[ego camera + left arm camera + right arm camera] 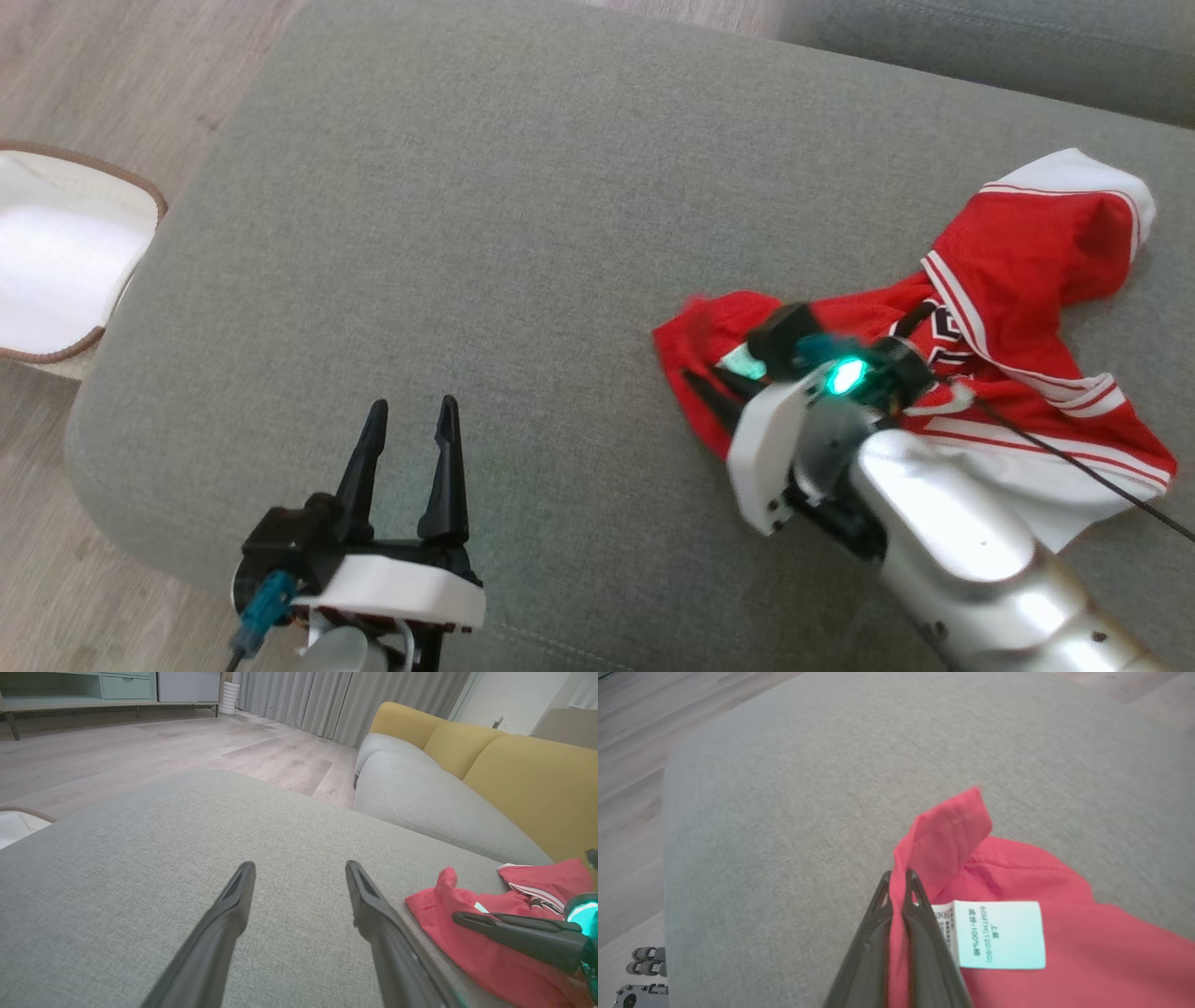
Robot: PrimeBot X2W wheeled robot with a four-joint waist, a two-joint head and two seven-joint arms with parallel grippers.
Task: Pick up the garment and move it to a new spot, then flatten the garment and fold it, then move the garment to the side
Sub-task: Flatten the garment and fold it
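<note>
Red garment (pixel 1027 271) edge clamped in right jaws, left jaws apart; best lifted clear of cushion (pixel 513 233) before carrying.

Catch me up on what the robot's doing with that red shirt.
The right gripper is shut on a fold at the edge of the red and white garment, which lies crumpled on the grey cushion. Its care label shows next to the grip. The left gripper is open and holds nothing, over bare cushion to the garment's left. The garment has not yet been flattened or folded.
</note>
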